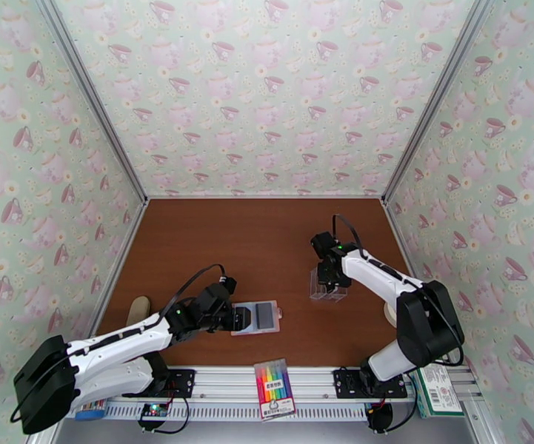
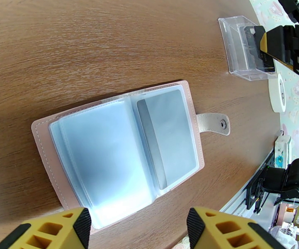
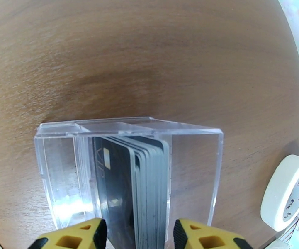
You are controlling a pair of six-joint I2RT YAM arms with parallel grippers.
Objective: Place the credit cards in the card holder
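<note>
The card holder (image 2: 41, 133) lies spread open on the left half of the table, pink cover down and clear sleeves up. Its snap tab points toward the right arm. One grey card (image 2: 168, 137) already sits in the right-hand sleeve, and the left-hand sleeves look empty. The left gripper (image 2: 139, 220) hovers at the holder's left edge with its yellow fingers wide apart and nothing between them.

Further right, at the near rail, a pack of coloured markers (image 1: 275, 390) lies well clear of the work.

Right of centre stands the clear plastic box (image 3: 195, 171), and the rest of the credit cards (image 3: 137, 191) are in it, dark and upright, packed face to face. The right gripper (image 3: 140, 233) comes down over the box from above, its fingers standing apart on either side of the stack. I see a sliver of gap on the right side, so it reads to me as open rather than clamped. A roll of white tape (image 3: 288, 191) lies to the right of the box, by the wall.

So the step in hand looks like fetching the next card. That calls for closing on a single card, not the whole bundle. The card then has to lift straight up out of the box so the box doesn't tip, and cross over to a free sleeve. The left gripper seems well placed to steady the holder.
</note>
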